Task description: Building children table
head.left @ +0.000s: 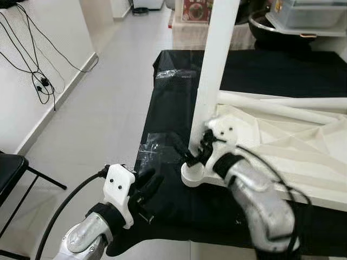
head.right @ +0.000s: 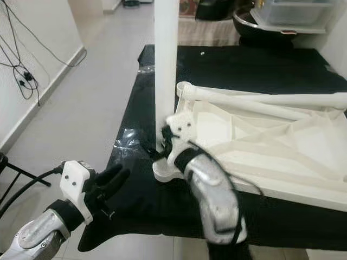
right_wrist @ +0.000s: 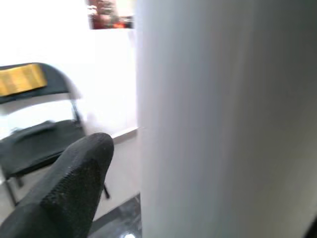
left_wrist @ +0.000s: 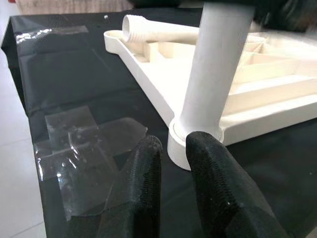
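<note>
A white children's table top (head.left: 282, 141) lies upside down on a table under a black cover (head.left: 179, 97). One white leg (head.left: 214, 70) stands upright in the corner socket (head.left: 192, 174) nearest me. My right gripper (head.left: 196, 151) is open beside this leg just above the socket. Two more legs (head.left: 271, 105) lie loose across the top. My left gripper (head.left: 149, 187) hovers over the black cover near the front edge, left of the socket. It is slightly open, and its fingers (left_wrist: 143, 183) hold nothing.
Patches of clear tape (head.left: 149, 151) shine on the black cover. A black folding chair (head.left: 11, 168) stands at the far left, and cables (head.left: 38, 81) hang along the white wall. A dark bowl and plastic boxes (head.left: 309, 16) sit behind the table. Tiled floor lies to the left.
</note>
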Robot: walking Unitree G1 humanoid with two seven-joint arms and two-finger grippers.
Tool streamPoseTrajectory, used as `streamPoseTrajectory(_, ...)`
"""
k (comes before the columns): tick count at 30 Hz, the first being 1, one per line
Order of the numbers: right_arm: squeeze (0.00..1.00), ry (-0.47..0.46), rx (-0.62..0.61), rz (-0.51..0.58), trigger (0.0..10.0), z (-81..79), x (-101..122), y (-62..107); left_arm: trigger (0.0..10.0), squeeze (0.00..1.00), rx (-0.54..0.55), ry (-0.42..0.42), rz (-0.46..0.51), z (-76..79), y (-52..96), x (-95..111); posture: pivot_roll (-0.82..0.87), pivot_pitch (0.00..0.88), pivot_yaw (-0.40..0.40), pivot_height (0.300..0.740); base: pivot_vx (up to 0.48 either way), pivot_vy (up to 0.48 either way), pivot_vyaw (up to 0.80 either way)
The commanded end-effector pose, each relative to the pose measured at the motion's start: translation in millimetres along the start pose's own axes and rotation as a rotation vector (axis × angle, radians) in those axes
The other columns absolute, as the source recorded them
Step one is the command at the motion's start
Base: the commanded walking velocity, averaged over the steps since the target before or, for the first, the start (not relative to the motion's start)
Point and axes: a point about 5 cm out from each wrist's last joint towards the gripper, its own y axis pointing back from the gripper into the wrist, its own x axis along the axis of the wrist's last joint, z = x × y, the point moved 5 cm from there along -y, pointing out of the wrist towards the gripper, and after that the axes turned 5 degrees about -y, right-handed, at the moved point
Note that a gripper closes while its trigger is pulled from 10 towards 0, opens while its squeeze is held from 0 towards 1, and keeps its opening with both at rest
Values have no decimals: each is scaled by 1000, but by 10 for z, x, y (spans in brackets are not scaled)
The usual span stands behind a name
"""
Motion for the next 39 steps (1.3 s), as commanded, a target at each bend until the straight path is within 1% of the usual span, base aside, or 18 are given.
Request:
streamPoseTrajectory(1,890,-7,114,-4,10000,-50,-23,-13,10000,0,-13,9,-20,25,17,-37,32,161,-2,740,0,0,0)
streamPoseTrajectory(2,890,-7,114,-4,10000,-50,-23,-13,10000,0,-13,9,-20,25,17,-37,32,161,-2,740,0,0,0)
streamPoseTrajectory(3,0,36,176,-29,10000,-5,-40,-8,10000,0,-13,9,-21,27,21,-36,43,166,-1,740,0,0,0)
streamPoseTrajectory(5,0,51,213,-44,10000,53,-35,-5,10000,0,-13,9,-22,26,25,-34,46,167,0,740,0,0,0)
streamPoseTrajectory(7,0,67,254,-54,10000,157,10,-3,10000,0,-13,7,-24,26,32,-31,48,167,-2,740,0,0,0)
streamPoseTrajectory(8,0,67,254,-54,10000,157,10,-3,10000,0,-13,7,-24,26,32,-31,48,167,-2,740,0,0,0)
streamPoseTrajectory(9,0,70,267,-51,10000,221,58,-13,10000,0,-14,8,-25,26,35,-33,50,167,-3,740,0,0,0)
streamPoseTrajectory(11,0,74,274,-49,10000,260,90,-19,10000,0,-14,8,-26,26,38,-34,51,166,-4,740,0,0,0)
streamPoseTrajectory(13,0,36,333,-23,10000,332,204,-7,10000,0,-19,11,-28,44,40,-38,57,160,-6,740,0,0,0)
streamPoseTrajectory(19,0,5,420,-29,10000,402,204,49,10000,0,-24,11,-29,60,40,-38,63,160,-6,740,0,0,0)
streamPoseTrajectory(20,0,-6,460,-48,0,402,184,86,10000,0,-32,9,-31,73,44,-40,63,157,-5,740,0,0,0)
streamPoseTrajectory(23,0,-13,504,-67,0,391,160,120,10000,0,-66,-14,-45,123,46,-56,64,155,-4,740,0,0,0)
streamPoseTrajectory(27,0,-15,522,-80,0,388,136,128,10000,0,-93,-39,-53,162,46,-65,64,155,-4,740,0,0,0)
streamPoseTrajectory(29,0,-12,533,-94,0,377,98,139,10000,0,-144,-115,-77,223,55,-89,63,153,-2,740,0,0,0)
streamPoseTrajectory(32,0,-14,533,-109,0,365,32,150,10000,0,-162,-123,-64,247,42,-42,61,153,0,740,0,0,0)
streamPoseTrajectory(35,0,3,503,-138,0,367,-74,147,10000,0,-173,-132,-54,257,31,-2,61,153,0,740,0,0,0)
streamPoseTrajectory(38,0,1,382,-186,0,404,-282,90,10000,0,-171,-132,-52,253,29,4,59,151,-2,740,0,0,0)
streamPoseTrajectory(39,0,1,382,-186,0,404,-282,90,10000,0,-171,-132,-52,253,29,4,59,151,-2,740,0,0,0)
